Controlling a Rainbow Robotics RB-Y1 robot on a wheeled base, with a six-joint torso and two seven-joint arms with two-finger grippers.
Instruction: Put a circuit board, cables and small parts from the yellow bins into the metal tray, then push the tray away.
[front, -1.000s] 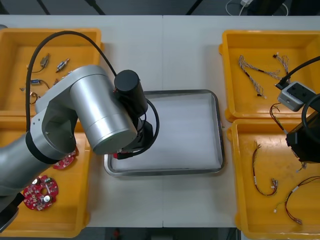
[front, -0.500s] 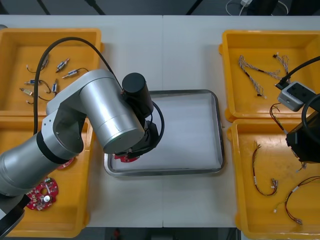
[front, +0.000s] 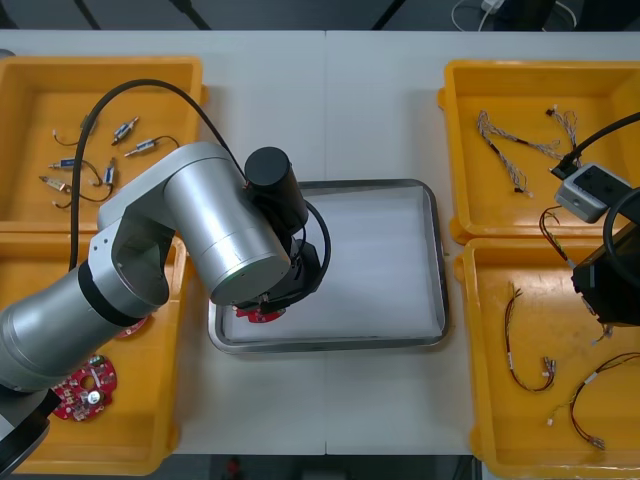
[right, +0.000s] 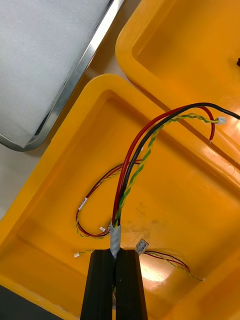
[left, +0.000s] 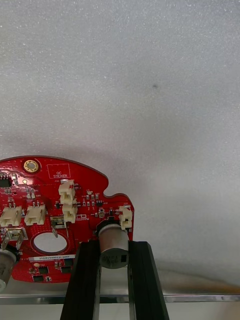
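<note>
Circuit board (left: 60, 215) clamped in left gripper (left: 114, 250), at metal tray (front: 436, 260) near-left corner; right gripper (right: 116, 257) pinches cable bundle (right: 135, 165) over yellow bin (right: 60, 150).

Four yellow plastic bins (front: 30, 100), one shiny metal tray (front: 437, 260), three round red circuit boards (front: 85, 388); thin cables (front: 505, 145) and small metal parts (front: 125, 130) too tangled to count.

Electronics workshop: yellow bins (front: 30, 90) of circuit boards (front: 85, 390), cables (front: 515, 150); metal tray (front: 437, 260).
</note>
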